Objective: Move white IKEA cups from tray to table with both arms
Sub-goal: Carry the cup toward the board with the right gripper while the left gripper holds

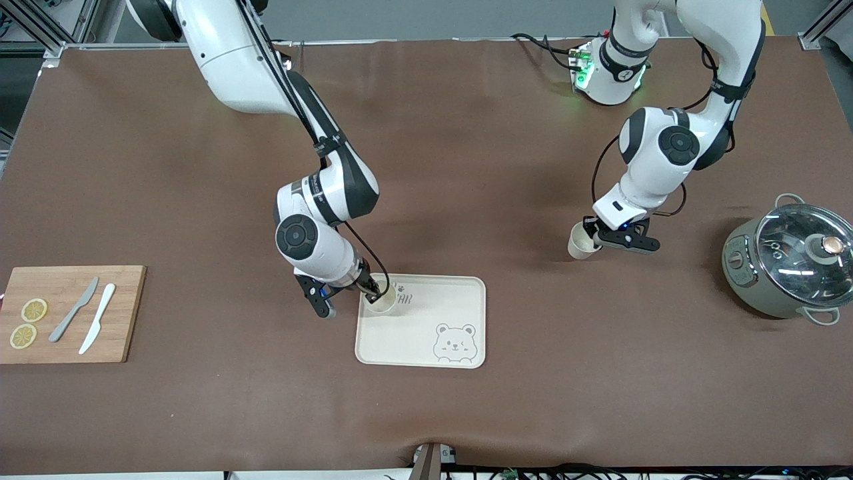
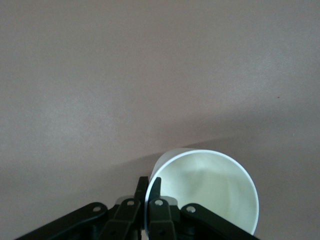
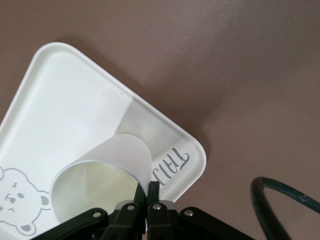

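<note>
One white cup [image 1: 382, 303] is in the cream bear-printed tray [image 1: 426, 333], at the tray corner toward the right arm's end; I cannot tell whether its base rests on the tray. My right gripper [image 1: 374, 291] is shut on its rim; in the right wrist view the cup [image 3: 100, 180] stands over the tray [image 3: 65, 100], with the gripper [image 3: 146, 189] pinching its wall. The second white cup [image 1: 581, 243] is over the brown table, tilted, toward the left arm's end. My left gripper [image 1: 596, 238] is shut on its rim; the left wrist view shows the cup [image 2: 210, 190] and gripper [image 2: 149, 186].
A grey pot with a glass lid [image 1: 790, 261] stands at the left arm's end. A wooden cutting board [image 1: 70, 313] with two knives and lemon slices lies at the right arm's end. A black cable [image 3: 280, 205] shows in the right wrist view.
</note>
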{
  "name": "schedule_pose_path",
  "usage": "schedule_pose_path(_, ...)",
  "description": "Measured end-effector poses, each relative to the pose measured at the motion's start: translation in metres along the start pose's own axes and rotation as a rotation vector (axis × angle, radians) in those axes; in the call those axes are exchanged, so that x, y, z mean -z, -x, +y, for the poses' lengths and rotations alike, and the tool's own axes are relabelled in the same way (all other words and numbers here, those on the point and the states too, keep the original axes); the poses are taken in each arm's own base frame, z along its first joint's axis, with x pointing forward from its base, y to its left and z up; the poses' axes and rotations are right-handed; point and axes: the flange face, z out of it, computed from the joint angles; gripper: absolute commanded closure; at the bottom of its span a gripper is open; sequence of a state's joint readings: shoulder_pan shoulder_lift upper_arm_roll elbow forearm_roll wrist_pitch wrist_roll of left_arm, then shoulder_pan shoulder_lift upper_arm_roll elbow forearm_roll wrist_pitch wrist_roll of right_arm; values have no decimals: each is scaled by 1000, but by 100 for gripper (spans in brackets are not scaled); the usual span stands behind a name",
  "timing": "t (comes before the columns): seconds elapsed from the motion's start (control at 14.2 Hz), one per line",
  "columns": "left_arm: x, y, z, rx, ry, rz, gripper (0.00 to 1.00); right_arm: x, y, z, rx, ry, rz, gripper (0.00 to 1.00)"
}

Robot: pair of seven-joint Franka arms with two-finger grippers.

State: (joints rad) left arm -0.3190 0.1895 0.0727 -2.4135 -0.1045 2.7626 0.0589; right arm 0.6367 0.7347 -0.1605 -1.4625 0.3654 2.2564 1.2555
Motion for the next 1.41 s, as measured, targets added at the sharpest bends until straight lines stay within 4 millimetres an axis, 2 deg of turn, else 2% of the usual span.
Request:
schedule_pose_path(0.28, -3, 5, 4, 19, 15, -18, 100, 16, -13, -3, 11, 42, -15, 100)
schedule_pose_path(0.56, -10, 8, 11, 22, 26, -37, 100, 48, -49, 3, 127, 99, -56, 100)
schedule_pose_path(0.99, -17, 11, 11, 5, 26, -51, 100, 94, -112, 39, 296, 131, -112, 100)
schedule_pose_path(1.41, -21, 11, 11, 3, 25, -58, 100, 105, -162, 103, 476, 210, -107, 100)
